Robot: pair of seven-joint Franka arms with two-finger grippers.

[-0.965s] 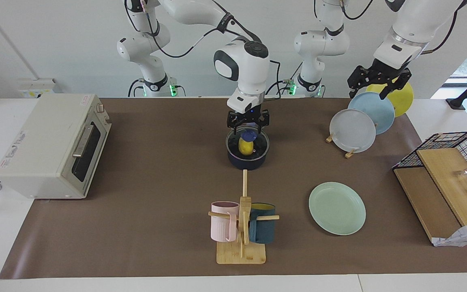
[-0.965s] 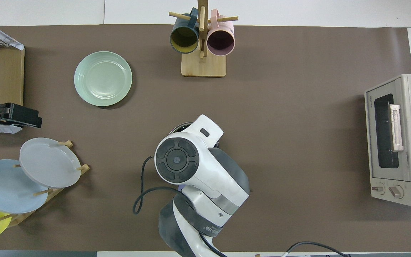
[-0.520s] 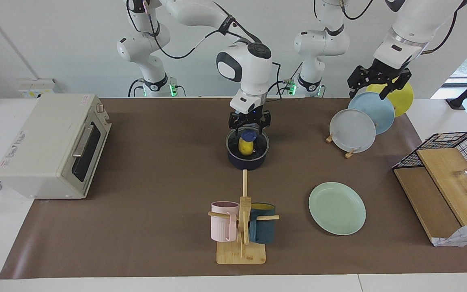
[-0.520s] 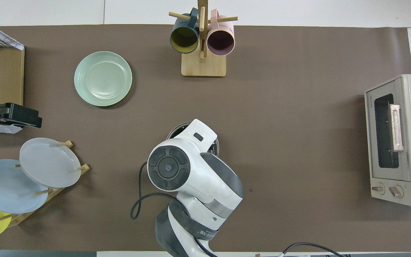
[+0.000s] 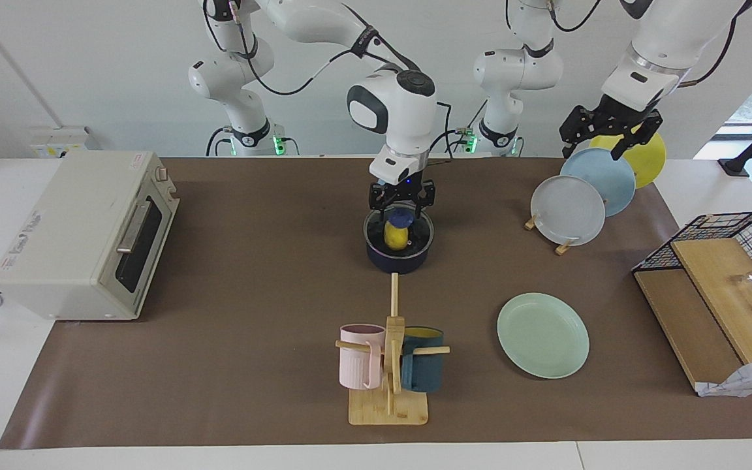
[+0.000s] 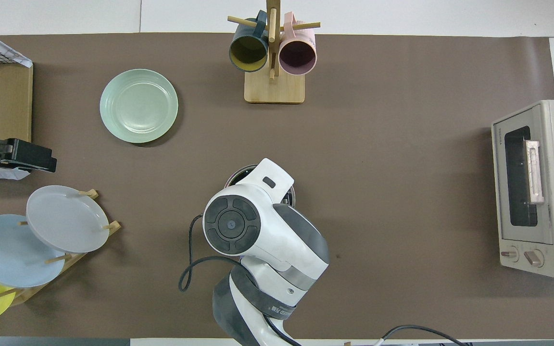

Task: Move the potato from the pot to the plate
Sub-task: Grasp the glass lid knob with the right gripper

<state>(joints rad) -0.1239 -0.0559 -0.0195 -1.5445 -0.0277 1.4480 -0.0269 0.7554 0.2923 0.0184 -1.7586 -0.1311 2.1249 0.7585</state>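
Observation:
The yellow potato (image 5: 394,236) lies inside the dark navy pot (image 5: 398,260) at the middle of the table. My right gripper (image 5: 401,207) hangs open just over the pot, a finger at either side, its tips at rim height above the potato. A small blue part shows between the fingers, right above the potato. In the overhead view my right arm covers the pot, and only a bit of its rim (image 6: 238,173) shows. The mint-green plate (image 5: 543,335) (image 6: 139,105) lies empty, farther from the robots, toward the left arm's end. My left gripper (image 5: 593,151) (image 6: 41,163) waits open over the plate rack.
A rack holds grey (image 5: 567,209), light blue (image 5: 601,179) and yellow (image 5: 643,156) plates. A mug tree (image 5: 389,365) with pink and teal mugs stands farther out than the pot. A toaster oven (image 5: 85,232) is at the right arm's end, a wire basket with boards (image 5: 715,274) at the left arm's.
My right arm's wrist has shifted slightly over the pot; the gripper stays open above the potato. The potato and my left arm have not moved.

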